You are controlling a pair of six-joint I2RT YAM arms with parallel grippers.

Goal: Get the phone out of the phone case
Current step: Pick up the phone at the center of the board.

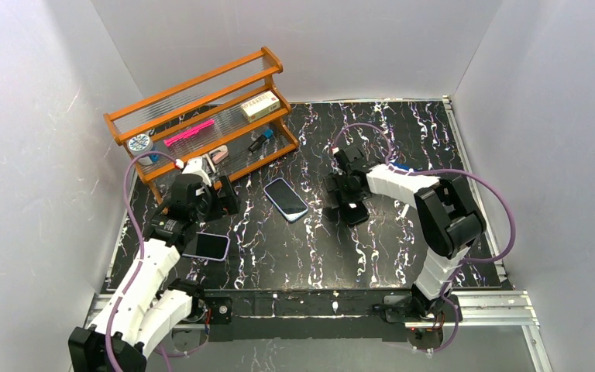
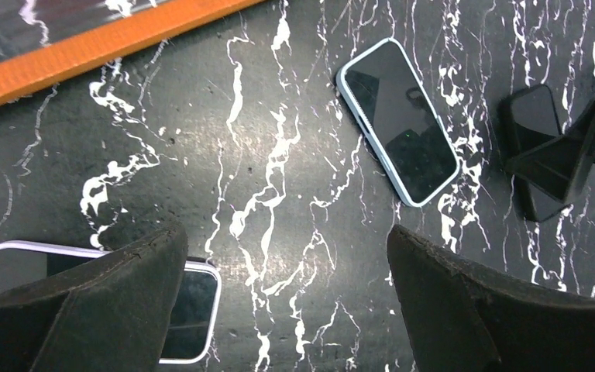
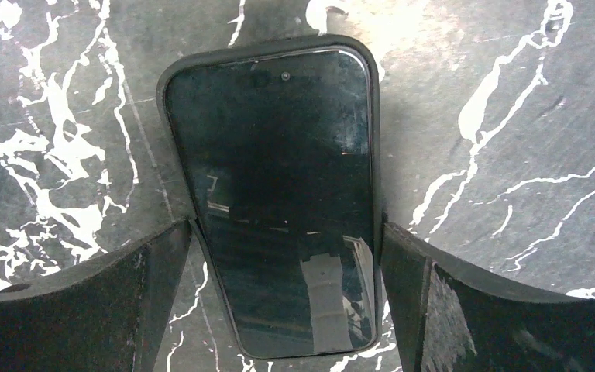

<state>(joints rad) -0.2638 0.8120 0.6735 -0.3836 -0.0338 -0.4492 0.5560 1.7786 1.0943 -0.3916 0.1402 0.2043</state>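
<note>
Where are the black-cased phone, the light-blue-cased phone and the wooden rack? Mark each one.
black-cased phone point(image 3: 275, 186): right wrist view, middle of its screen.
light-blue-cased phone point(image 2: 399, 120): left wrist view, middle of its screen.
wooden rack point(image 1: 201, 89): top external view, on its top shelf.

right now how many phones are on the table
3: a pale-blue-cased phone mid-table, a lavender-cased phone by the left tool, and a black-cased phone straddled by the right tool. None looks hidden.
</note>
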